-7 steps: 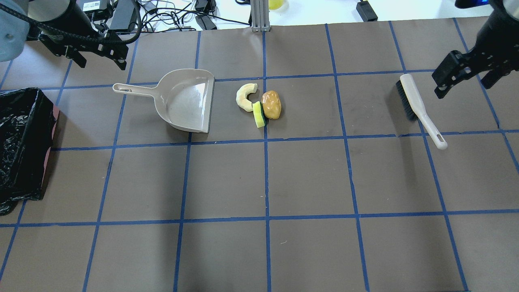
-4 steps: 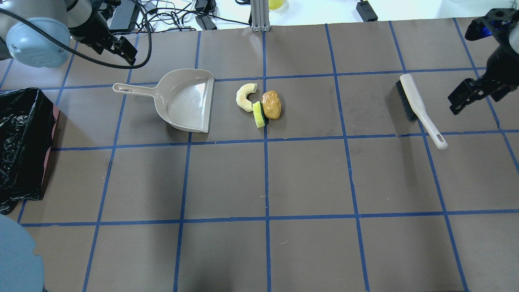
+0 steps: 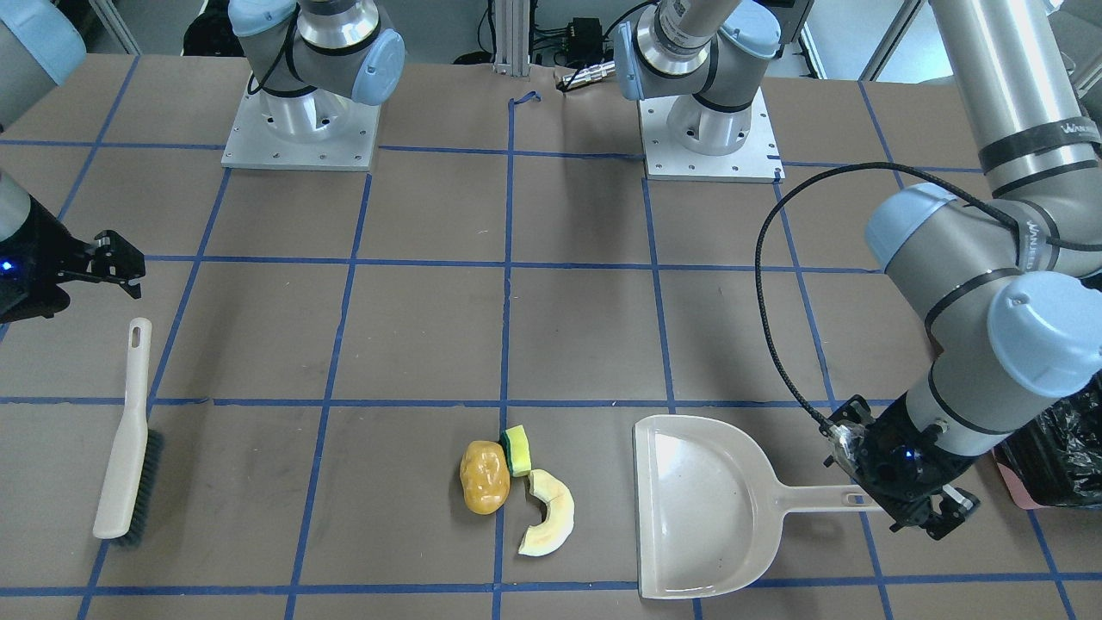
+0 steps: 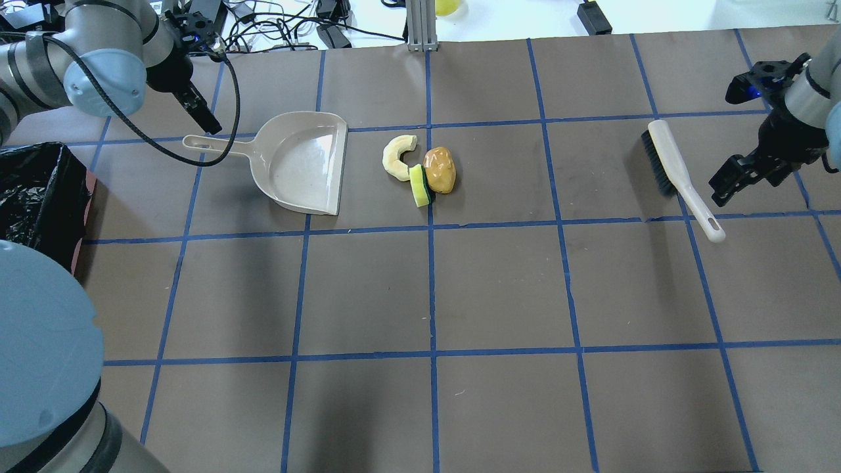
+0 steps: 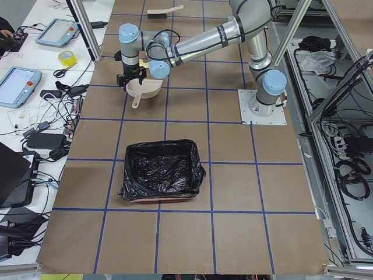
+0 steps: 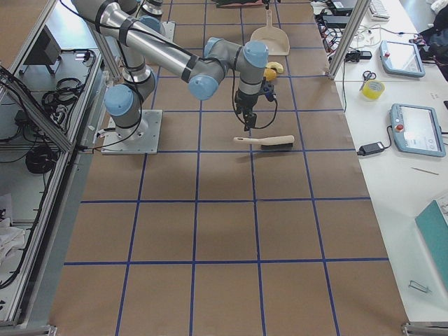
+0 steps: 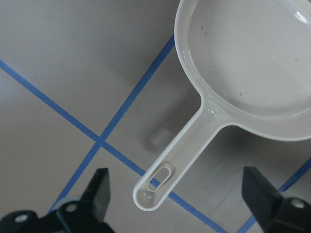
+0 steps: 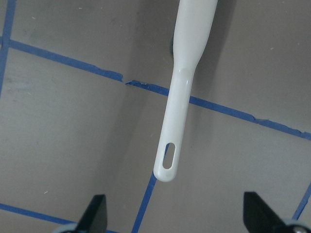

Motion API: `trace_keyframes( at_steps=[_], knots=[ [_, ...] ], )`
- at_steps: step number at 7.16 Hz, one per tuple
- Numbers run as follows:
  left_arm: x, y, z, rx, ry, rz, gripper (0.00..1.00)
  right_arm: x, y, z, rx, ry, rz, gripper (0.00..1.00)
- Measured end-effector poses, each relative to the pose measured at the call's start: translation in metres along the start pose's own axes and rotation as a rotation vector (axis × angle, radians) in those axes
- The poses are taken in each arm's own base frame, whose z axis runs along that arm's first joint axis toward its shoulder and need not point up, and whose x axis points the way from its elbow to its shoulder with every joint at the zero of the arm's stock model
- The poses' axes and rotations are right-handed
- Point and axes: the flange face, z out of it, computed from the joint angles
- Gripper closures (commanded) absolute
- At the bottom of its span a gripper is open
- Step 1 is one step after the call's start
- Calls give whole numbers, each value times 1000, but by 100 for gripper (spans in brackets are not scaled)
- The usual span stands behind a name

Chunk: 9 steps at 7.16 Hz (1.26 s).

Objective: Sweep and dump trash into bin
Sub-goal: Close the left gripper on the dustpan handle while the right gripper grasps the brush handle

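The trash lies in a cluster mid-table: an orange-brown potato-like lump [image 4: 439, 169], a yellow-and-green sponge [image 4: 420, 185] and a cream crescent slice [image 4: 398, 156]. They also show in the front view: the lump [image 3: 485, 488], the sponge [image 3: 517, 449] and the slice [image 3: 547, 515]. The black-lined bin [image 4: 59, 177] stands at the left edge. My left gripper [image 7: 175, 171] is open over the end of the beige dustpan's handle [image 7: 160, 184]; the dustpan [image 4: 302, 164] is empty. My right gripper [image 8: 175, 196] is open just past the end of the brush handle [image 8: 187, 73].
The brush [image 4: 677, 174] lies on the right, bristles toward the trash. The dustpan's mouth faces the trash. Cables and power bricks [image 4: 276, 26] lie past the table's far edge. My left arm's elbow [image 4: 39, 348] fills the lower left of the overhead view.
My left gripper has moved right and down to the dustpan handle. My right gripper has moved down toward the brush handle's end. The trash, dustpan and brush have not moved.
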Motion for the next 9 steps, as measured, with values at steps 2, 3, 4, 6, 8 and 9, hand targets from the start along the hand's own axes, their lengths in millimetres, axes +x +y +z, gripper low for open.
trace_keyframes(
  at_steps=[2, 3, 4, 6, 8, 9],
  knots=[
    [-17, 9, 30, -10, 23, 145, 4, 12, -14, 32, -17, -13, -5, 0],
    [-20, 9, 42, -11, 26, 194, 0, 17, -20, 48, -23, -19, -5, 0],
    [-18, 8, 55, -13, 51, 217, 0, 21, -26, 62, -31, -25, -3, 0],
    [-10, 8, 67, -26, 129, 237, 3, 23, -30, 81, -48, -40, 6, 0],
    [-9, 9, 68, -25, 148, 251, 26, 24, -34, 97, -68, -58, 25, 1],
    [-8, 9, 69, -26, 151, 261, 35, 25, -35, 103, -76, -65, 28, 4]
  ],
)
